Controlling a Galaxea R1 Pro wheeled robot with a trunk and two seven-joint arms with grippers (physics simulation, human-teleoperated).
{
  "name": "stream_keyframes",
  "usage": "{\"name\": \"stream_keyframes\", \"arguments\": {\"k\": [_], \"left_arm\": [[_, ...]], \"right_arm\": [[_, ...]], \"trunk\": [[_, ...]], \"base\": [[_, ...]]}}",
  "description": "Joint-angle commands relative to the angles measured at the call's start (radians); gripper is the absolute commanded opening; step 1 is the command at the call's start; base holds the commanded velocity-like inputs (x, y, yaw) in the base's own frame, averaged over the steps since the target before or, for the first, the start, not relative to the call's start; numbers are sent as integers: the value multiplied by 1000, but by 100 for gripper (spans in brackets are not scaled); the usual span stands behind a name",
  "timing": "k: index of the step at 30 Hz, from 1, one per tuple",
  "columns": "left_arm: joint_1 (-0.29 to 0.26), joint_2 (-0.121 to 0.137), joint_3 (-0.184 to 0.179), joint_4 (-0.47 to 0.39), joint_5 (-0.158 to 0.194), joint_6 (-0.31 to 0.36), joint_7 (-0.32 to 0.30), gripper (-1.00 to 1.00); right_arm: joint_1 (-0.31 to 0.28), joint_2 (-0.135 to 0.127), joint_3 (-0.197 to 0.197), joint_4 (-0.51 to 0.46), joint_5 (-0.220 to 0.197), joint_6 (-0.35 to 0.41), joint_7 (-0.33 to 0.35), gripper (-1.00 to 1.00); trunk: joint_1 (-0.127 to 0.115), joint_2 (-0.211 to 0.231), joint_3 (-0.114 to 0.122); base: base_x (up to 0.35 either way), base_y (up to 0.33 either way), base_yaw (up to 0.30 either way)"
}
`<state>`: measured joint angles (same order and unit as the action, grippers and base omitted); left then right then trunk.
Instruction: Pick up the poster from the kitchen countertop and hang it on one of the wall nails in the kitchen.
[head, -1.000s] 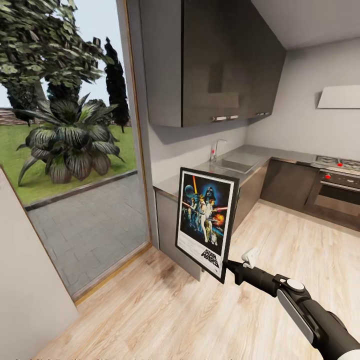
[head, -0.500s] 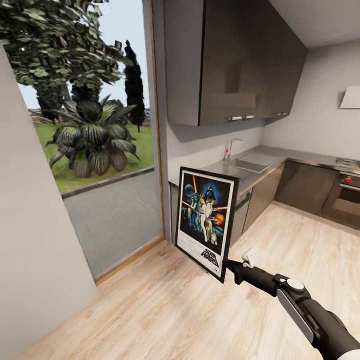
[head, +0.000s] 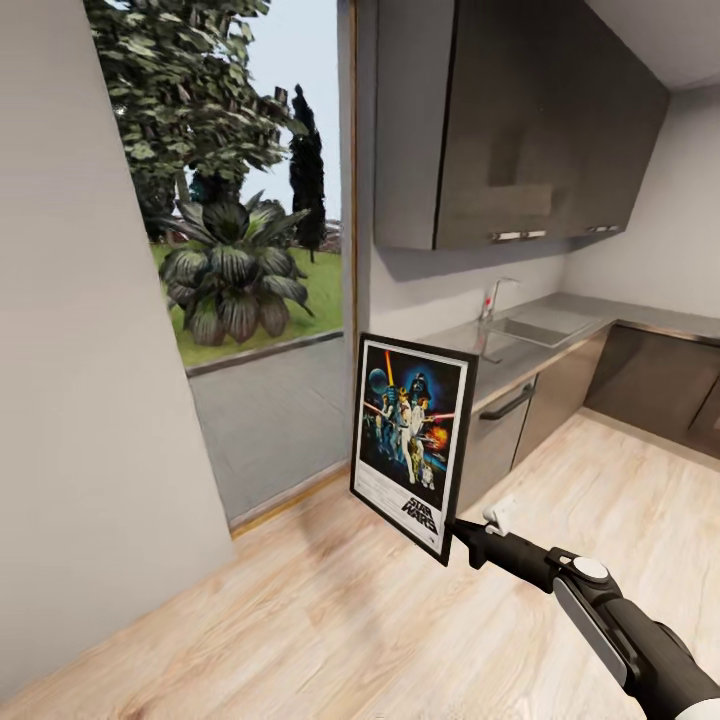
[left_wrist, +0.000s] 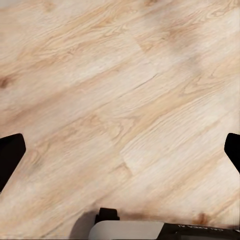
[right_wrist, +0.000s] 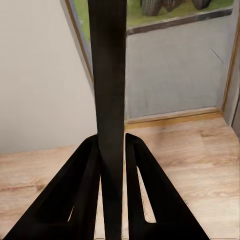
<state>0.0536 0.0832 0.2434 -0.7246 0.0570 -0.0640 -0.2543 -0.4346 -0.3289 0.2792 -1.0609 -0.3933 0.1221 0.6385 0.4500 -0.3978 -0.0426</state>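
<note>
The Star Wars poster (head: 412, 445), black-framed with a white inner border, hangs upright above the wooden floor in the head view. My right gripper (head: 455, 535) is shut on its lower right corner. In the right wrist view the poster's dark edge (right_wrist: 107, 75) runs up between the two black fingers (right_wrist: 85, 170). The grey kitchen countertop (head: 590, 312) with its sink (head: 540, 328) and tap (head: 495, 295) lies behind the poster to the right. My left gripper (left_wrist: 120, 150) is open over bare floor, holding nothing. I see no wall nail.
A plain white wall (head: 90, 350) stands close on the left. A tall glass door (head: 270, 300) onto a garden is straight ahead. Dark upper cabinets (head: 520, 130) hang above the counter, grey cabinet fronts (head: 505, 405) below it. Light wooden floor (head: 350, 620) spreads around me.
The head view has swung left: the door, cabinets and counter slid right, the oven left the picture and the white wall grew. The poster and right arm kept their place in the view.
</note>
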Motion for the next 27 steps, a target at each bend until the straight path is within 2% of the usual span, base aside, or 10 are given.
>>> {"name": "stream_keyframes", "arguments": {"k": [1, 9, 16, 22, 27], "left_arm": [[0, 0, 2, -1, 6, 0, -6, 100], [0, 0, 2, -1, 6, -1, -6, 100], [0, 0, 2, -1, 6, -1, -6, 100], [0, 0, 4, -1, 6, -4, -7, 100], [0, 0, 6, -1, 6, -5, -8, 100]], "right_arm": [[-1, -1, 2, -1, -12, 10, 2, -100], [-1, -1, 2, -1, -12, 10, 1, -100], [-1, -1, 3, -1, -12, 10, 0, -100], [-1, -1, 2, -1, -12, 10, 1, -100], [-1, -1, 2, -1, -12, 10, 1, -100]], "trunk": [[0, -2, -2], [0, -2, -2], [0, -2, -2], [0, -2, -2], [0, -2, -2]], "base": [[-336, 0, 77], [-329, 0, 236], [-115, 13, 289], [-186, 146, 288], [-233, 192, 119]]}}
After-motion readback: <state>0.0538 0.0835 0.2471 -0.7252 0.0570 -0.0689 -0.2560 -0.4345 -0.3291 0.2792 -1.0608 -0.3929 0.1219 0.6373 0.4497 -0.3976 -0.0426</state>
